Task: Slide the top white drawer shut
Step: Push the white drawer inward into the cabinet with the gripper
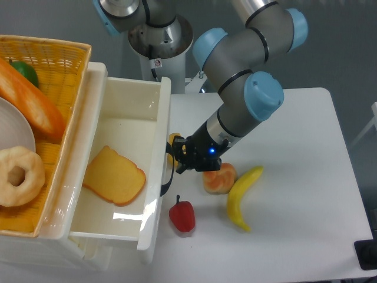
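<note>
Here, gripper [175, 154] meets the top white drawer [126, 127]

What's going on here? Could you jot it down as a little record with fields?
drawer: top white drawer pulled open
inside drawer: toast slice
hand: hand at the drawer's front by the black handle; grip unclear
on table: red pepper, banana, bread roll
on cabinet: wicker basket with donut

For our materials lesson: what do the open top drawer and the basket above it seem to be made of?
The top white drawer: probably plastic, glossy cream-white, since light glints off its smooth moulded walls. The yellow basket: woven wicker or something like it, matte, with a visible criss-cross weave; natural or synthetic cannot be told.
</note>
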{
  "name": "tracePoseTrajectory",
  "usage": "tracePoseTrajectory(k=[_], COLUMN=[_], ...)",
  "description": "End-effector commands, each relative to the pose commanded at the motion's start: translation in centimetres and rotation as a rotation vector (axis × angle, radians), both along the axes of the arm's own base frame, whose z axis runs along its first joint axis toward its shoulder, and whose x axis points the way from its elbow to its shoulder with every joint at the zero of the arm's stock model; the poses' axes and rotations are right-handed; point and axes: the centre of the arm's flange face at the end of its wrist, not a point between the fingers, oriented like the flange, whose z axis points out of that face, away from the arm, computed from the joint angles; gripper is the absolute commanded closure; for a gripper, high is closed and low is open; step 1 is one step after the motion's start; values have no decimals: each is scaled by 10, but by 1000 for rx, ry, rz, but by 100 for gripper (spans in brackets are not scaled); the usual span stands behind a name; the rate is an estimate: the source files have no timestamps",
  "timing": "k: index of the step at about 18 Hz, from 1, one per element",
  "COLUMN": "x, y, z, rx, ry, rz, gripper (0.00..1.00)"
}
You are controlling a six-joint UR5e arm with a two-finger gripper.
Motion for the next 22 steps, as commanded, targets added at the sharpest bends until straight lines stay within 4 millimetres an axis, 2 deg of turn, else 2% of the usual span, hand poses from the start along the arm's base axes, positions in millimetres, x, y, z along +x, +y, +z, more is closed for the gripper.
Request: tracePoseTrajectory(k=[4, 11, 16, 22], x=[2, 10, 22, 47], y=[-2, 4, 14, 31], z=[13, 13, 13, 11], rx=[9, -2, -2, -5], ry=[-9, -14, -13, -16], rz=[10, 8, -16, -62], gripper=[100, 100, 100, 100])
